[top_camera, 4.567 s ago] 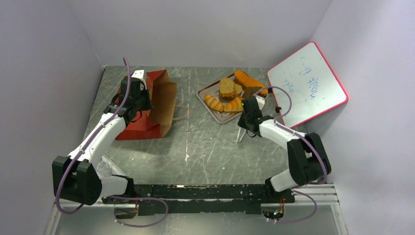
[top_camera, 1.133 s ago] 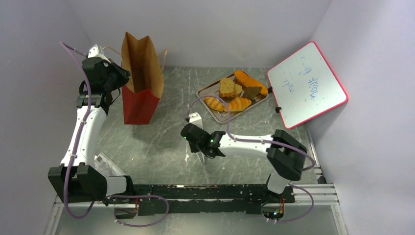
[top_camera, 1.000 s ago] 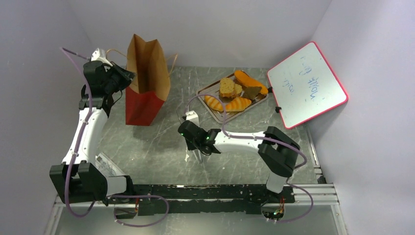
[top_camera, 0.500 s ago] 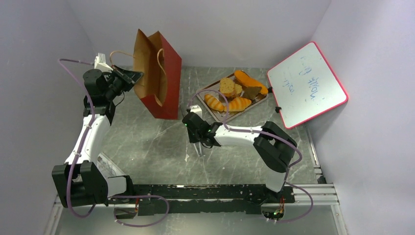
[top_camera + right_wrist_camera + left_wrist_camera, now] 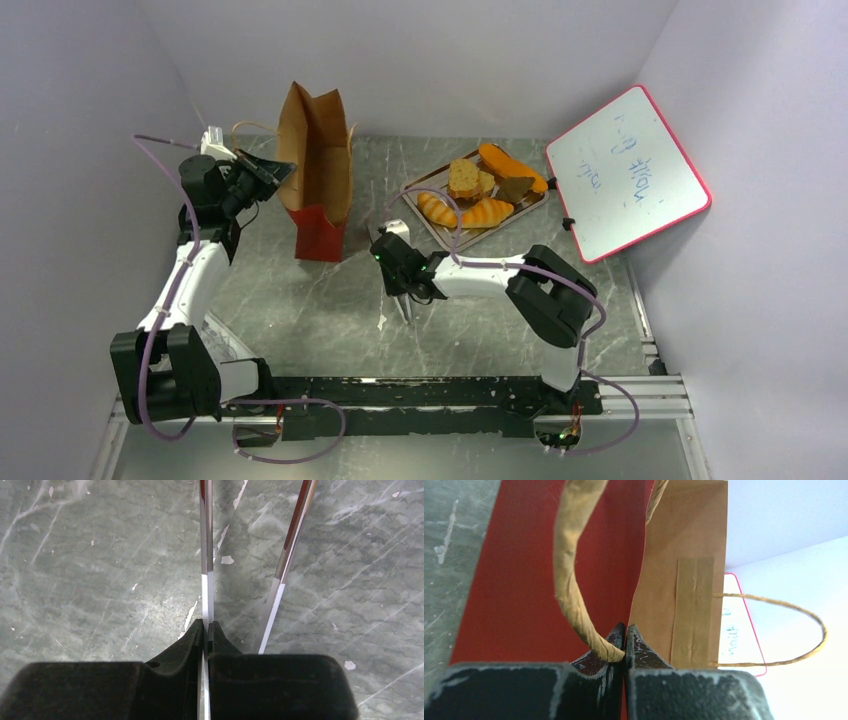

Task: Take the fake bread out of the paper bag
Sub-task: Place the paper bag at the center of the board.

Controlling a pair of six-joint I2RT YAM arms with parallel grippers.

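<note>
**Red bag pinched at its rim, bread lying on the tray**

Top view: the paper bag (image 5: 320,175) stands tall at the back left of the grey stone table (image 5: 300,310), its mouth opened upward so the brown lining shows, its red base lowest. Whether the base rests on the table or hangs just above it cannot be told. The left gripper (image 5: 272,170) reaches in from the left and is closed on the bag's upper edge. The fake bread (image 5: 463,180) lies well apart from the bag, on the metal tray (image 5: 412,186) at the back centre: a speckled slice, a long orange loaf and two ridged rolls lie close together. A whiteboard (image 5: 625,175) with a pink frame leans at the right. The right gripper (image 5: 402,292) points down at the middle of the table, in front of the tray, with something thin and pale sticking out below it.

Left wrist view: the left gripper (image 5: 625,632) has its jaws pressed together on the wall of the paper bag (image 5: 549,570), with red paper on one side of the fingertips and brown on the other. A cord handle (image 5: 569,590) loops down across the left finger. The second handle arcs out at the far right, in front of the whiteboard (image 5: 736,630).

Right wrist view: the right gripper (image 5: 206,630) is clamped tight on a thin shiny metal strip (image 5: 205,555) that runs away over the table (image 5: 90,570). A second strip (image 5: 290,545) slants beside it to the right, outside the jaws.
</note>
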